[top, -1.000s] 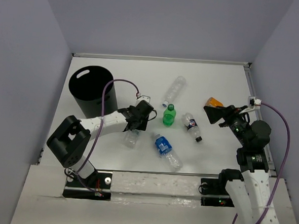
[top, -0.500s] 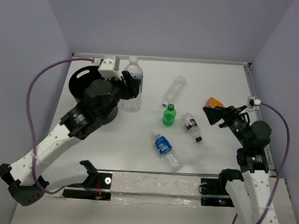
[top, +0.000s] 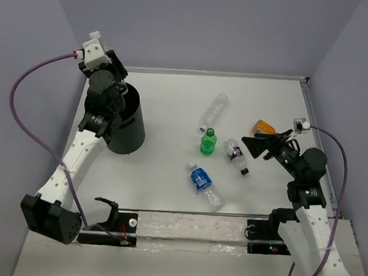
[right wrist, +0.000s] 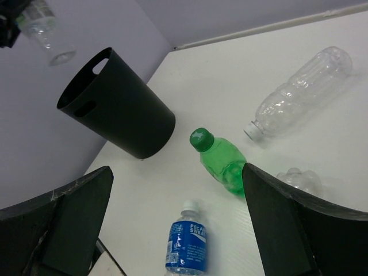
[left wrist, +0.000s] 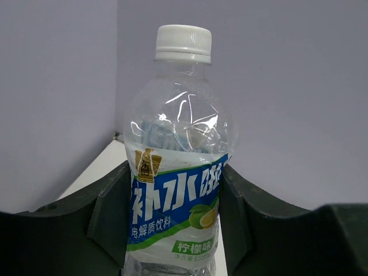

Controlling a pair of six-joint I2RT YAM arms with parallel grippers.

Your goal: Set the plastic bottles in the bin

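My left gripper (left wrist: 175, 218) is shut on a clear bottle (left wrist: 172, 138) with a white cap and a blue and green label. It holds the bottle high over the far rim of the black bin (top: 129, 133). In the right wrist view this bottle (right wrist: 47, 34) hangs above the bin (right wrist: 118, 109). On the table lie a plain clear bottle (top: 214, 112), a green bottle (top: 207, 142), a dark-labelled black-capped bottle (top: 236, 155), a blue-labelled bottle (top: 201, 180) and an orange bottle (top: 264, 126). My right gripper (top: 252, 144) is open and empty above the table, right of the green bottle (right wrist: 221, 161).
The table has a raised edge along its back and right side (top: 308, 95). Grey walls close in the left, back and right. The left arm's purple cable (top: 24, 97) loops out to the left of the bin.
My left gripper has lifted the clear bottle off the table's middle and swung it left and back, up over the bin. My right gripper has shifted slightly left.
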